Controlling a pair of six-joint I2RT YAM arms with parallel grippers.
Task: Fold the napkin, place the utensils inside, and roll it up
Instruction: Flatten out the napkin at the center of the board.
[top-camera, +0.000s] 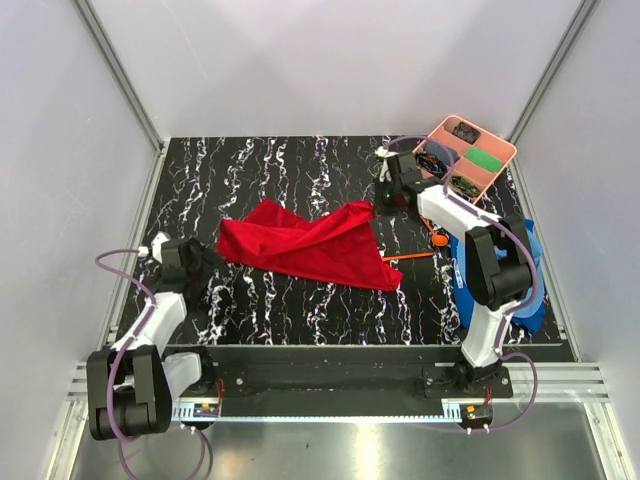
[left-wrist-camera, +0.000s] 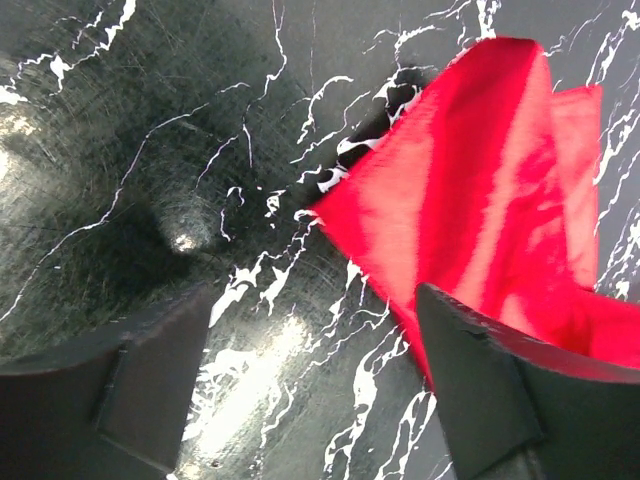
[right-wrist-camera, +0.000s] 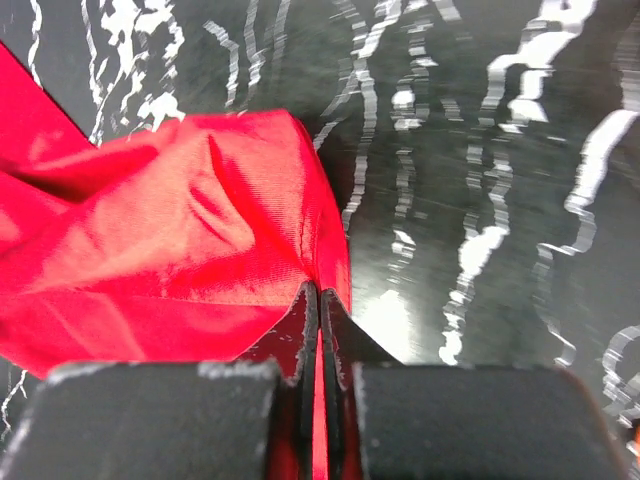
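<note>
Left pincer (left-wrist-camera: 312, 298) hangs released beside the napkin's (top-camera: 300, 245) left corner, cloth crumpled mid-bench (top-camera: 260, 170); right pincer (right-wrist-camera: 320, 292) clamps its far right corner. Folding step, I reckon: left must grab its corner next. Orange utensils (top-camera: 415, 257) lie rightward.

overhead from behind, looking down — wrist views close on napkin (top-camera: 300, 245).

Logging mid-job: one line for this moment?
left fingers: open, at napkin edge | right fingers: shut on napkin | utensil: outside napkin
</note>
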